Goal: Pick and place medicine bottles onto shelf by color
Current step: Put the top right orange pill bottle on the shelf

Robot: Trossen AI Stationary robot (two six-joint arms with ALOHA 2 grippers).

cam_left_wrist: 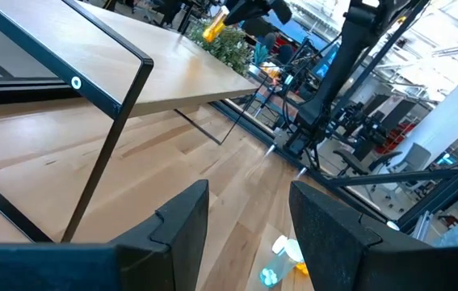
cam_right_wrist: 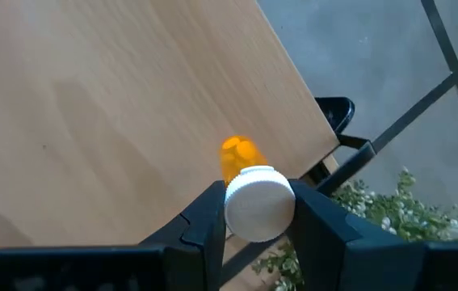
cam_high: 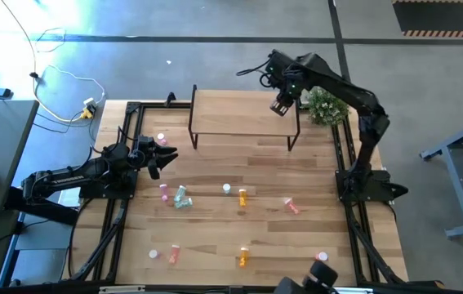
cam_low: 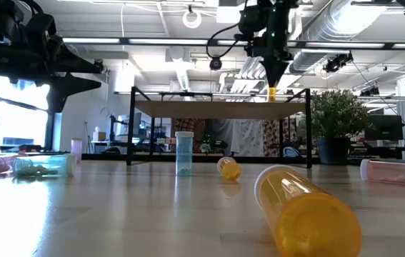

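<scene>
One orange bottle (cam_right_wrist: 249, 182) is clamped by its white cap in the right claw (cam_right_wrist: 258, 212), above the shelf (cam_high: 239, 114) near its right end. Contents cannot be made out. Left claw (cam_left_wrist: 249, 218) stands part open and empty over the worktop (cam_high: 215, 237), where roughly ten bottles lie scattered.

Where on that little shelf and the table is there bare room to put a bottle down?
The shelf top is bare except its right end, where the right gripper holds an orange bottle. The table is free right below the shelf; bottles crowd the middle row and near edge. The left gripper hovers left, open.
</scene>
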